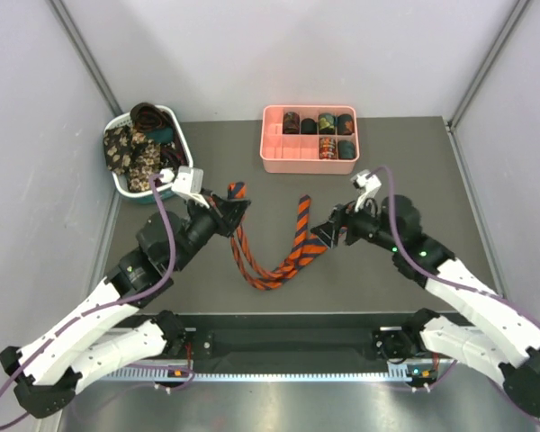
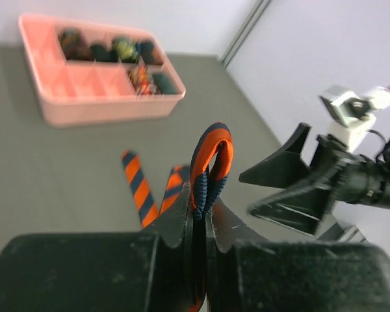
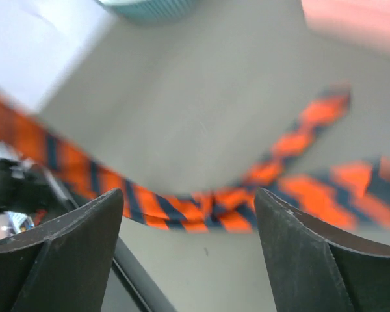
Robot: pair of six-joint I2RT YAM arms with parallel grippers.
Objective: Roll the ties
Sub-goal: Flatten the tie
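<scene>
On the grey surface the striped tie trails unrolled, one folded end clenched in the left pincer, the right pincer released beside it, while the pink tray holds several finished coils and the basket more ties to do
</scene>
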